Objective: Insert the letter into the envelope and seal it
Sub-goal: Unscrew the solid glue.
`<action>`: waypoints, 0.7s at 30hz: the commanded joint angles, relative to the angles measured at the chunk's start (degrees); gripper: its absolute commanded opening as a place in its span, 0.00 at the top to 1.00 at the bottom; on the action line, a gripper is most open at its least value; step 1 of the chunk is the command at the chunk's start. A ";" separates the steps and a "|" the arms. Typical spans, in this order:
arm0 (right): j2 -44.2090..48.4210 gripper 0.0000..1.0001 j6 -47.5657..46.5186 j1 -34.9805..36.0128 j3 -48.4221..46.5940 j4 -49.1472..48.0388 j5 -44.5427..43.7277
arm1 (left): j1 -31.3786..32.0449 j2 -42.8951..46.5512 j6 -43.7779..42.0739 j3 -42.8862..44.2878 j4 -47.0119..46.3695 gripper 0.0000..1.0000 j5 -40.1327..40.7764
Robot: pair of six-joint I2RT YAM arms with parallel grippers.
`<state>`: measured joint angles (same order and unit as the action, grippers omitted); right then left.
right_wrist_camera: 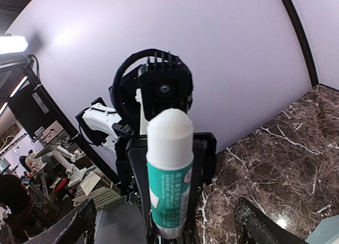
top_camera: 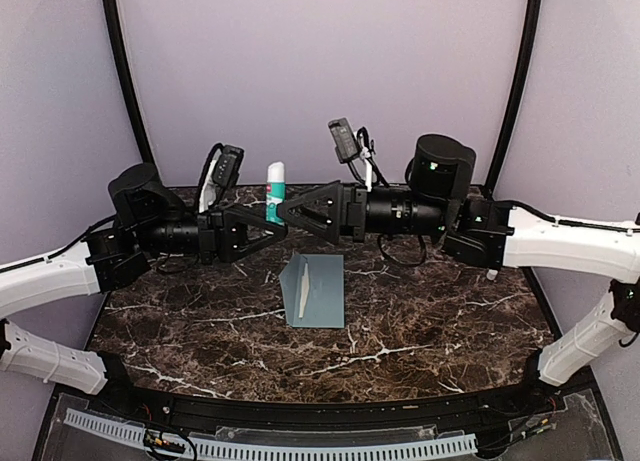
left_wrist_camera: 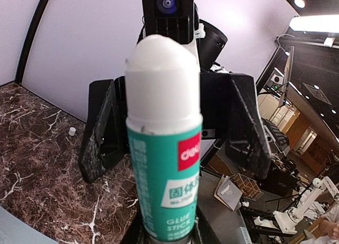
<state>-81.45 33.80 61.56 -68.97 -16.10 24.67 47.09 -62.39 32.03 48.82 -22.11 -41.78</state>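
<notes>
Glue stick (left_wrist_camera: 164,148) in left hand (top_camera: 268,224), envelope (top_camera: 315,291) below

Top view high, looking down on table (top_camera: 430,311), wrist views close, level, facing each other, both sharing glue stick (left_wrist_camera: 164,164).

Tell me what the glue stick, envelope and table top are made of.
The glue stick looks like smooth plastic, with a glossy printed teal label. The envelope looks like thin matte paper, with a raised fold. The table top looks like dark marble with white veins, though it could be a printed laminate.
</notes>
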 commanded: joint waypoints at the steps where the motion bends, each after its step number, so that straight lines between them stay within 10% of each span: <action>1: -1.08 0.15 1.11 0.13 -0.51 -7.98 6.28 | -0.08 -0.83 0.60 1.70 -3.31 1.00 -5.85; 7: -3.85 0.20 0.79 0.08 -3.01 -6.50 7.19 | -0.07 -1.24 1.40 1.34 -4.93 1.00 -6.16; 21: -5.04 0.72 2.67 0.15 -2.58 -9.53 8.28 | -0.07 -1.81 1.65 1.13 -5.43 1.00 -5.87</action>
<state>-86.65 35.97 61.49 -70.59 -22.04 32.40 47.09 -64.23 33.67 48.82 -25.41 -47.11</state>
